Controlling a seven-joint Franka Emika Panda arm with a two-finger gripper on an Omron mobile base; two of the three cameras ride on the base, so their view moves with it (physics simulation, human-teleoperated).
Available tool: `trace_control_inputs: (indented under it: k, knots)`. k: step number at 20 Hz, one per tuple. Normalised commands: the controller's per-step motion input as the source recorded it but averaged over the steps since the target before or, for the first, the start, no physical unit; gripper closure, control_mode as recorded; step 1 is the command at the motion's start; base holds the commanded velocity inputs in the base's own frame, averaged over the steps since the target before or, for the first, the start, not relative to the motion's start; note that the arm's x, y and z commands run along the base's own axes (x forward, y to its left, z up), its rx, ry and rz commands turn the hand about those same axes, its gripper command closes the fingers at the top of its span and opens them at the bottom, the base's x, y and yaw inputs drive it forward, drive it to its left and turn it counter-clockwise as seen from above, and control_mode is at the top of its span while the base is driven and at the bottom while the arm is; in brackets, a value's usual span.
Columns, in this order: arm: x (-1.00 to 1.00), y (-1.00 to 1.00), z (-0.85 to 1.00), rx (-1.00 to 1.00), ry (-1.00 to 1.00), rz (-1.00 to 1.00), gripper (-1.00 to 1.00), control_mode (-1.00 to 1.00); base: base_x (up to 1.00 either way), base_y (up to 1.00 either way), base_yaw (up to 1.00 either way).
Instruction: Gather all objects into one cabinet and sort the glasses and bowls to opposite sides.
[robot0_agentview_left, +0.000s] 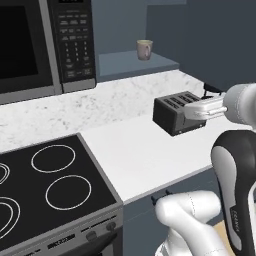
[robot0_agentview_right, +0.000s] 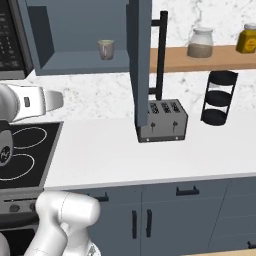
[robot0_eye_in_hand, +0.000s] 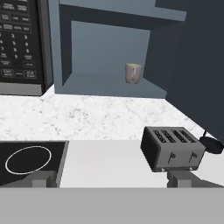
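Note:
A small cream mug (robot0_agentview_left: 144, 50) (robot0_agentview_right: 105, 49) (robot0_eye_in_hand: 133, 73), one of the glasses, stands upright on the shelf of the slate-blue cabinet (robot0_agentview_right: 75, 67) beside the microwave. The cabinet's door (robot0_agentview_right: 140, 60) with its tall black bar handle (robot0_agentview_right: 161, 55) stands swung out at the shelf's right end. My gripper (robot0_eye_in_hand: 111, 180) hangs open and empty over the white counter, facing the shelf from well short of the mug. Its white hand (robot0_agentview_left: 197, 109) (robot0_agentview_right: 42, 101) shows beside the toaster. The bowls are out of view.
A dark toaster (robot0_agentview_left: 179, 114) (robot0_agentview_right: 162, 120) (robot0_eye_in_hand: 173, 148) sits on the counter (robot0_agentview_right: 150, 155) below the open door. The microwave (robot0_agentview_left: 40, 45) and black stovetop (robot0_agentview_left: 50, 190) lie to the left. A wooden shelf (robot0_agentview_right: 165, 61) with jars and a black tiered rack (robot0_agentview_right: 218, 97) stand to the right.

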Motion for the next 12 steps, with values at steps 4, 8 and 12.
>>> trace_control_inputs:
  k: [4,8,12]
  knots:
    - [0.0,0.0,0.0,0.0,0.0,0.0,-1.0,1.0,0.0,0.0,-0.02]
    - [0.0,0.0,0.0,0.0,0.0,0.0,-1.0,1.0,0.0,0.0,-0.01]
    - [0.0,0.0,0.0,0.0,0.0,0.0,-1.0,1.0,0.0,0.02,-0.04]
